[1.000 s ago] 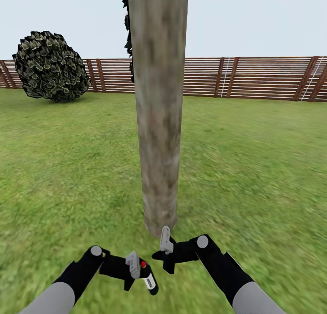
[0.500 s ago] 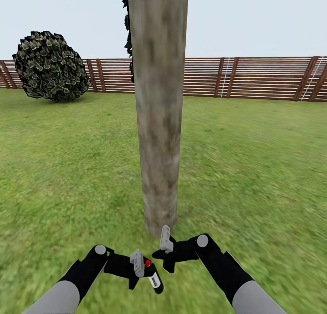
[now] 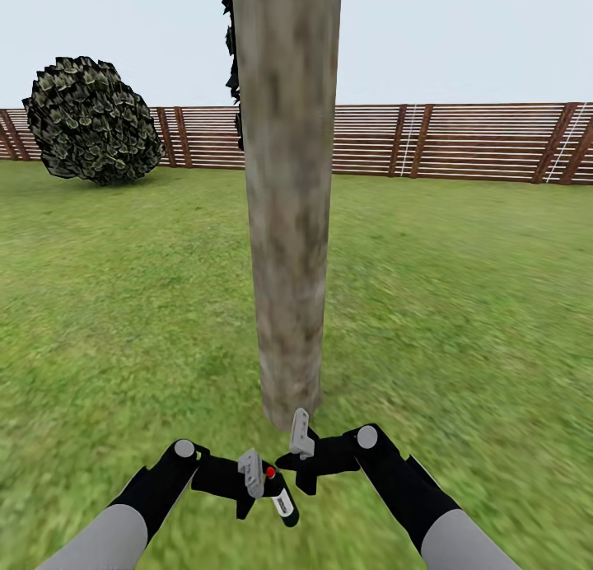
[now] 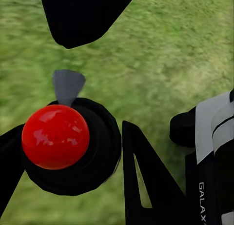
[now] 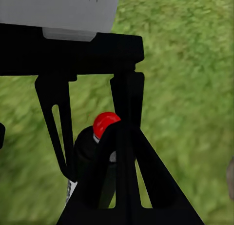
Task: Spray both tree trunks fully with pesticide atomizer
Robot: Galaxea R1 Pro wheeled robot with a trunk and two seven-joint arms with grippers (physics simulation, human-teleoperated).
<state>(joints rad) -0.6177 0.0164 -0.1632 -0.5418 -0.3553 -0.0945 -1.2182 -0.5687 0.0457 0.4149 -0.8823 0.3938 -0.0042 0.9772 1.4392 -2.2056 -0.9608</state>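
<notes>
We see the atomizer (image 3: 281, 497), red cap up, clamped in the left gripper (image 3: 259, 489) low over the lawn (image 3: 461, 290), near the tree trunk (image 3: 288, 224) base. Right gripper (image 3: 298, 464) beside it; can't tell its jaw state.

Both arms are showing pale grey forearm shells running into matte black wrist housings; a round silver cap is sitting on each wrist joint; the left gripper (image 3: 247, 492) and right gripper (image 3: 303, 463) are wearing black slotted triangular fingers (image 5: 126, 181) and light grey plates; white "GALAX" lettering is marking one black housing.
</notes>
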